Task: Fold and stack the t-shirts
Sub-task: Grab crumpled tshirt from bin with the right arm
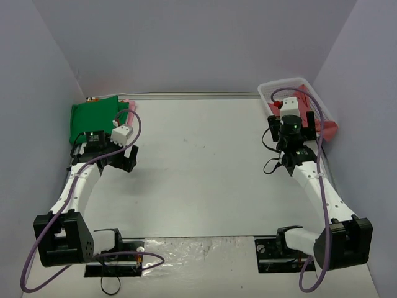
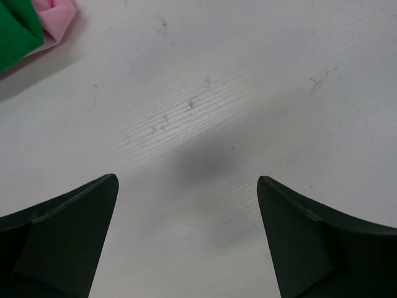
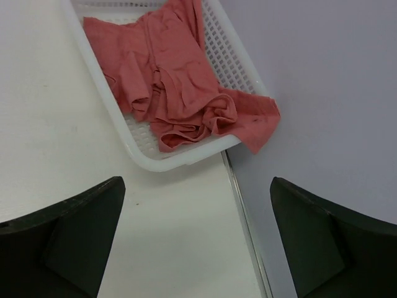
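A folded bright green t-shirt (image 1: 92,118) lies at the table's far left corner, with the edge of a pale pink t-shirt (image 1: 128,102) showing beside it. The left wrist view catches a corner of the green t-shirt (image 2: 15,34) and of the pink t-shirt (image 2: 56,15). The dusty-red t-shirt (image 3: 167,81) lies crumpled in the white mesh basket (image 3: 180,160), one corner draped over the rim. My left gripper (image 2: 186,180) hangs open over bare table, just in front of the green t-shirt (image 1: 121,160). My right gripper (image 3: 197,181) is open and empty, short of the basket's near end (image 1: 290,124).
The basket (image 1: 282,84) stands at the far right corner against the grey side wall (image 3: 322,74). A metal rail (image 3: 245,223) runs along the table's right edge. Grey walls enclose the table on three sides. Crinkled plastic film (image 1: 198,248) lies between the arm bases.
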Controlling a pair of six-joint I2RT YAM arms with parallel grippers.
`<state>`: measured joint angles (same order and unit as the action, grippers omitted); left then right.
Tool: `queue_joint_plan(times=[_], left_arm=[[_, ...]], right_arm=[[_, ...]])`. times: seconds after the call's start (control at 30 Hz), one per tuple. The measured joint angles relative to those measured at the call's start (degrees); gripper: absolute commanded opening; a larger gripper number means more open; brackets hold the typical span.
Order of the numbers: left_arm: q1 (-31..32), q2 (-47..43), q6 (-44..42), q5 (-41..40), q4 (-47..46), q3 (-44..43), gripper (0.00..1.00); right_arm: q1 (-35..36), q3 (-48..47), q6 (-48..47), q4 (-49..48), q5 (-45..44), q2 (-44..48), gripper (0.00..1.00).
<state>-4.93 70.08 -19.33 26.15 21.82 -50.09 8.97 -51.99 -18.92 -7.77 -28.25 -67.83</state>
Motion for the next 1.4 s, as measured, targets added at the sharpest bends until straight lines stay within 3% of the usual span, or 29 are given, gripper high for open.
queue_joint_plan(times=[0.2,0.33,0.47,0.7,0.97,1.13,1.4], left_arm=[[0.1,0.2,-1.6,0.9,2.2,-0.8,0.94],[0.1,0.1,-2.6,1.1,3.2,-1.4,0.94],[0.1,-1.1,-3.2,1.0,3.5,-1.4,0.94],[0.1,-2.5,-3.9,1.0,3.8,-1.5,0.94],[0.0,-2.4,-4.3,0.7,4.4,-1.5,0.94],[0.0,-1.3,-4.3,0.5,4.6,-1.6,0.94],[0.0,0.1,-4.3,0.3,5.2,-1.7,0.95]], right_arm=[[-0.3,4.0,-2.2,-0.7,9.9,2.4,1.00],[-0.2,2.8,-2.6,2.6,14.1,-4.5,1.00],[0.4,-2.1,-3.7,4.6,12.5,-11.0,1.00],[-3.7,-32.1,-5.7,3.7,8.0,-32.4,1.00],[-9.1,-65.2,0.4,16.1,7.7,-60.6,1.00],[-10.9,-73.3,3.9,22.1,6.5,-70.5,1.00],[-14.0,-78.8,5.4,25.3,3.6,-76.7,1.00]])
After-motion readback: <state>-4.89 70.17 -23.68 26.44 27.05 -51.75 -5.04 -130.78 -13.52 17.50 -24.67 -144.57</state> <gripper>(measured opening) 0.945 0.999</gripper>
